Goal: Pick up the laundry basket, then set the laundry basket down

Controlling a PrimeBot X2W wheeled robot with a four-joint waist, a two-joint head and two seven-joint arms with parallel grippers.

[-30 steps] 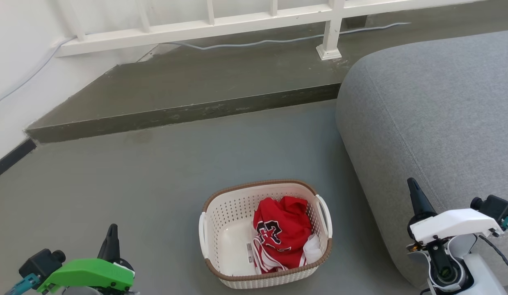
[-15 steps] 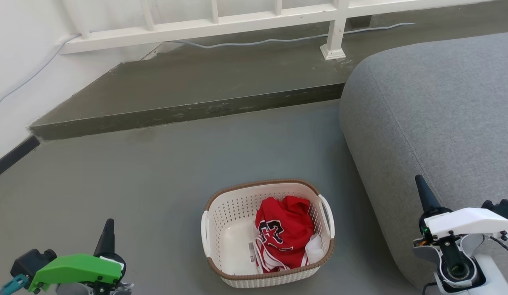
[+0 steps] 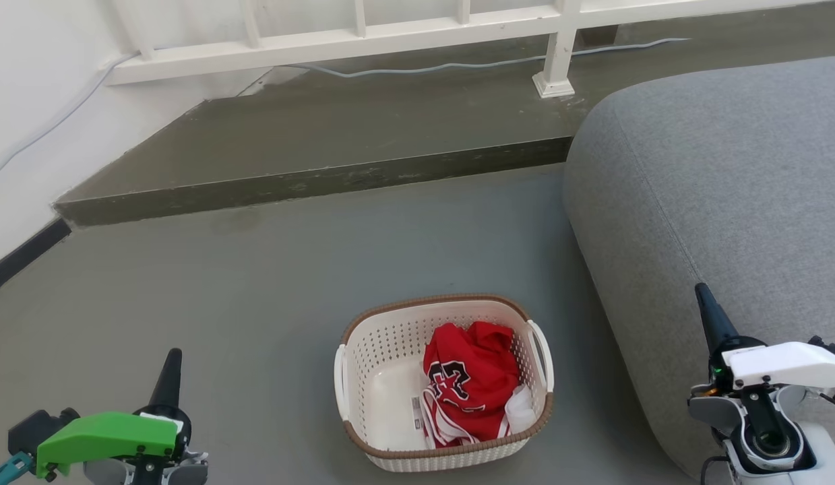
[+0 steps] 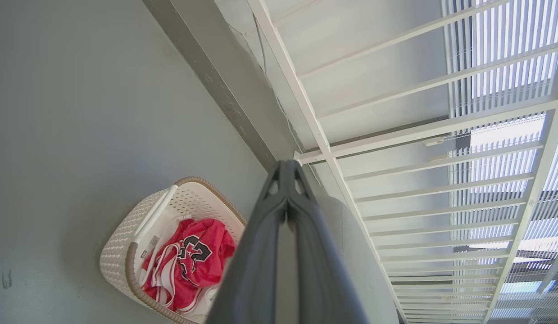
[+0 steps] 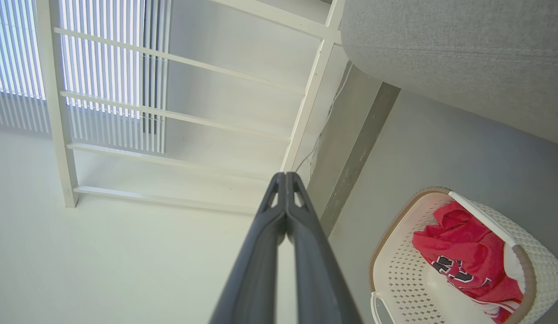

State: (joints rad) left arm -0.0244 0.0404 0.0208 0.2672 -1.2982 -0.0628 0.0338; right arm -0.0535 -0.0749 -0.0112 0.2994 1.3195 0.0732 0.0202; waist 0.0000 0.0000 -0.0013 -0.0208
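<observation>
Two grippers are seen, neither on the load. The left gripper is parked at the lower left of the head view. The right gripper is at the lower right, in front of the grey sofa. Both are held well apart from the laundry basket. In each wrist view the two dark fingers are pressed together along their length, tips meeting, with nothing pinched between them.

The basket is stood upright on the grey floor, roughly midway between the arms, near the sofa's edge but not touching it. A crumpled red garment is piled in its right half; the left part of the bottom is left bare. The white loop handles are exposed on both short sides — one faced toward the left arm, the other toward the right.

Step in hand: not settled by these views. The same layout is fitted by a basket waiting to be lifted and by one put back down and released. Only this much is shown — the basket is grounded and free of both claws.

Any grasp from this pose would need the fingers spread and brought down to the handles or the brown rim, one arm per side. The load would have to be kept level so the garment is not tipped out.
</observation>
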